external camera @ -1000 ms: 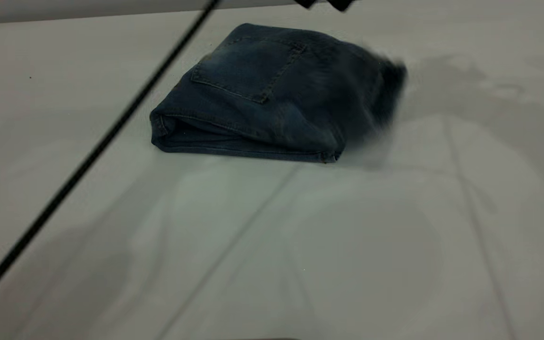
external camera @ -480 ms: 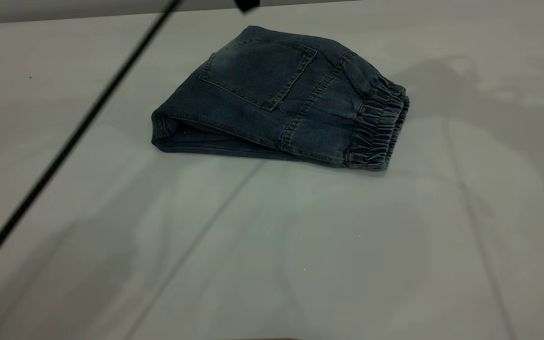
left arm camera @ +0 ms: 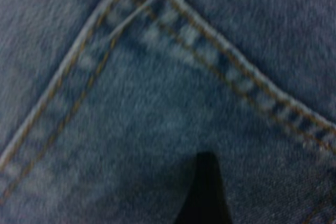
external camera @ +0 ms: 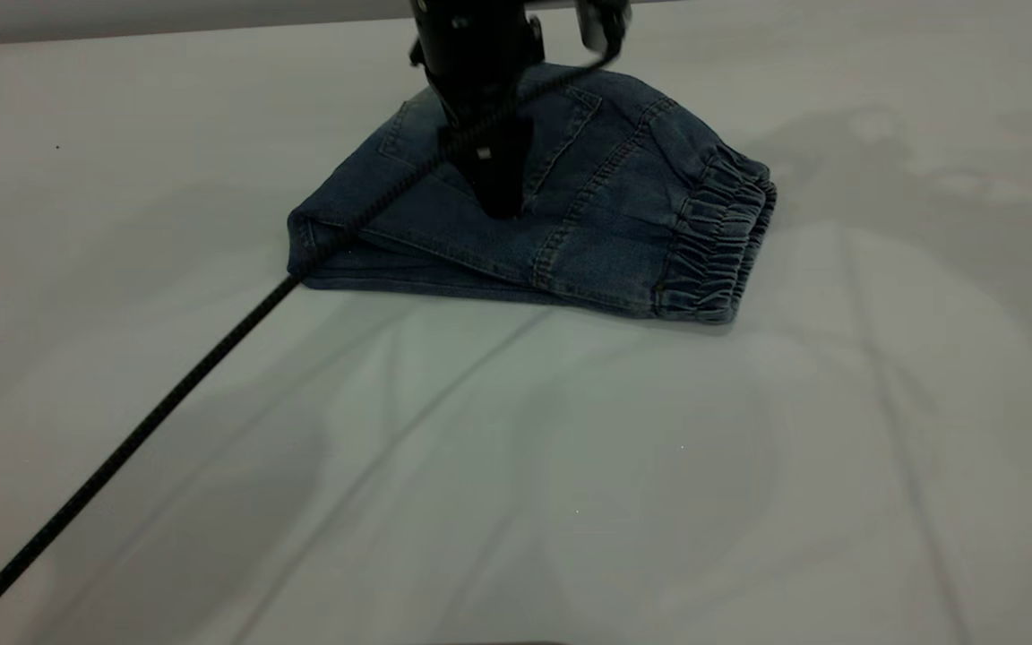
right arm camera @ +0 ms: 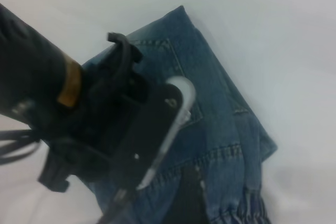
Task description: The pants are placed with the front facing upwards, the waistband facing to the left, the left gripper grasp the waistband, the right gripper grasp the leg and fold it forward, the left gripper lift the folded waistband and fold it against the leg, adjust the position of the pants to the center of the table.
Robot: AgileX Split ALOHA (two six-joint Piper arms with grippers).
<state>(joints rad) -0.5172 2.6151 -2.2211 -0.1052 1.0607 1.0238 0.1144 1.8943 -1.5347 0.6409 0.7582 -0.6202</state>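
Dropped into view since 0.5 s ago: black angular left gripper (external camera: pixel 503 204), now tip-down on small folded blue denim pants (external camera: pixel 623 233), black braided cable (external camera: pixel 158 414) trailing off to left across large flat matte white table (external camera: pixel 122 179). Before that, only cable + a bit of black at top edge; pants bundle itself unmoved.

L to R: cable, then left gripper planted on tan-stitched back patch pocket (external camera: pixel 561 134), then dark ruched elasticated waistband (external camera: pixel 718 242) well to right of the tip, at bundle's right end. Left wrist view: one dark finger (left arm camera: pixel 207 192) against denim just beside pocket corner seam. Jaws' state — can't tell; only one dark tip visible. Right gripper seen only as one dark finger in its own wrist view; its wrist cam looks down on left arm + pants from above.

Likely step: pressing/dragging bundle toward table centre. Risks: top layer sliding over lower ones → fold opens; press too light → tip skids on denim; cable snagging bundle's left edge.
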